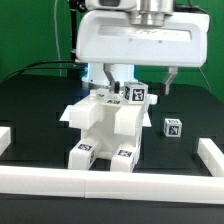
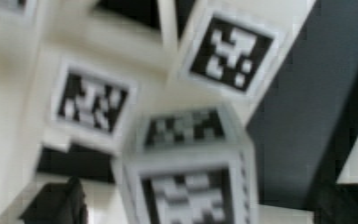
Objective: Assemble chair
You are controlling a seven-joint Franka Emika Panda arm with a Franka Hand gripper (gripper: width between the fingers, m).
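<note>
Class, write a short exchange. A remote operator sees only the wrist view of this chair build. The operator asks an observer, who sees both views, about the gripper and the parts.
Operator: My wrist view shows only blurred marker tags on white pieces, very close. Are the jaws open?
Observer: Yes. The gripper is open, with its fingers spread wide over the top of the chair assembly.
Operator: Is any part lying apart from that assembly?
Observer: Yes, one. A small tagged block stands alone on the black table, to the exterior view's right of the assembly.
</note>
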